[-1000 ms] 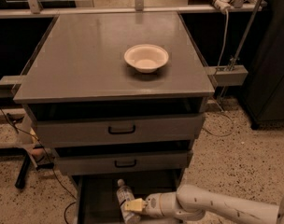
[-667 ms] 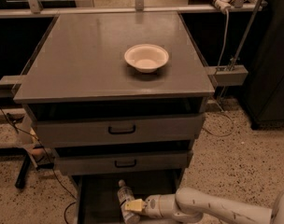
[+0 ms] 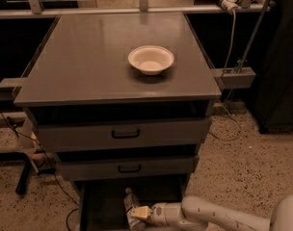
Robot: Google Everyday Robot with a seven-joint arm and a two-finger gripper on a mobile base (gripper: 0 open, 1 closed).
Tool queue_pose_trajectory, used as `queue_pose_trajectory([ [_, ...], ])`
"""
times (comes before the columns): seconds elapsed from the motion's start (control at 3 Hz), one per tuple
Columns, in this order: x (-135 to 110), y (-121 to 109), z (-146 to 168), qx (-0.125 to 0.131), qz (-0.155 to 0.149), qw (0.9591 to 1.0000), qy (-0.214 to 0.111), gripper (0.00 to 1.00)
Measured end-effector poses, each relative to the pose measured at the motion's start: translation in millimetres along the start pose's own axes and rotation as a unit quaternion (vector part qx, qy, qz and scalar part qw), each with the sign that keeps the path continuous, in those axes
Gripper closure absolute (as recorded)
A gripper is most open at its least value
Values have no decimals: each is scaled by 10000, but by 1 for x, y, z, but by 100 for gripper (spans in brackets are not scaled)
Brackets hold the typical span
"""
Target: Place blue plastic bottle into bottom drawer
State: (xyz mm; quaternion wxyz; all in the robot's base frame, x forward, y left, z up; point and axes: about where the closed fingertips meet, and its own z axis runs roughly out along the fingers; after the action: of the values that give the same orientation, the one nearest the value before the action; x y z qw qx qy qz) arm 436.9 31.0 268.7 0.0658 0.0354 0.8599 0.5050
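The blue plastic bottle (image 3: 131, 204), clear with a pale label, lies inside the open bottom drawer (image 3: 96, 206), its cap toward the cabinet. My gripper (image 3: 138, 213) reaches in from the lower right over the drawer, its yellowish fingertips right at the bottle's near end. The white arm extends to the bottom right corner. I cannot make out whether the gripper holds the bottle or only touches it.
A white bowl (image 3: 151, 59) sits on the grey cabinet top (image 3: 88, 61). Two upper drawers with black handles (image 3: 126, 134) are closed above the open one. Cables and a stand leg lie on the speckled floor at left (image 3: 26, 177).
The arm and gripper have shifted slightly lower over the bottom drawer. The bottle stays in the drawer at about the same place.
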Motion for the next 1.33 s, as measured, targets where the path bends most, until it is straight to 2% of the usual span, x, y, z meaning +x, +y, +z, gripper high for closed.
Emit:
queue_pose_trajectory([
  [0.67,-28,-21,10,-153,86,9991,-374,100],
  [1.33,-43,-47,17,-238,289,9971,-668,100],
])
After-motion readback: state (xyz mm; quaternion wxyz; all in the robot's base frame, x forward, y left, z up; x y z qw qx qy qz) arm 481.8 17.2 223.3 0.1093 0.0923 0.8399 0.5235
